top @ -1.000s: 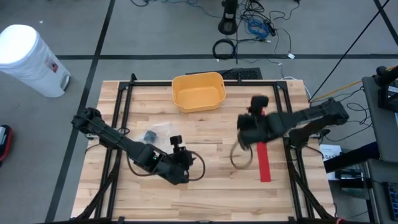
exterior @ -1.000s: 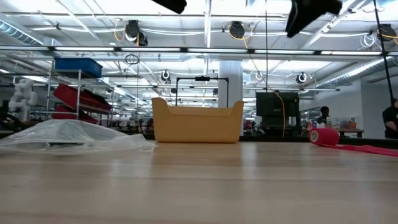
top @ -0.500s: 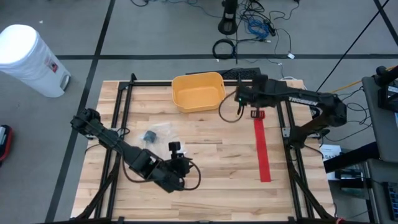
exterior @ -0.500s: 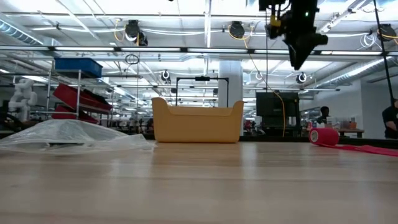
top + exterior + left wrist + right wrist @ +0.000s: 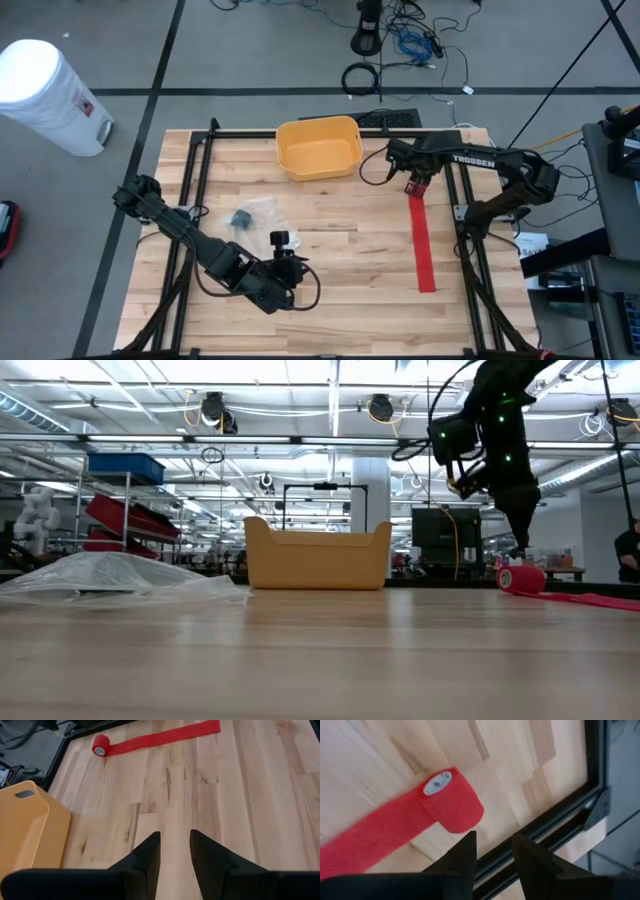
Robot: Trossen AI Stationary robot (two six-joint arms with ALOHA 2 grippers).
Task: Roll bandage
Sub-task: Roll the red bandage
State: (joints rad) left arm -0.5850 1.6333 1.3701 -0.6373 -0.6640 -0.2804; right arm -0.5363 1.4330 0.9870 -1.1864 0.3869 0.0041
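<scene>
The bandage (image 5: 421, 232) lies mostly unrolled as a flat red strip on the right side of the table (image 5: 330, 240), its roll (image 5: 451, 800) lying on its side at the far tip beside the frame rail, which is presumably why the right gripper (image 5: 414, 184) hangs just above that end (nothing between its slightly parted fingers). The fabric looks soft, crepe-like and snugly wound on a pale core. The left gripper (image 5: 293, 283) waits raised near the front edge, narrowly open and empty, well apart from the bin (image 5: 318, 147).
</scene>
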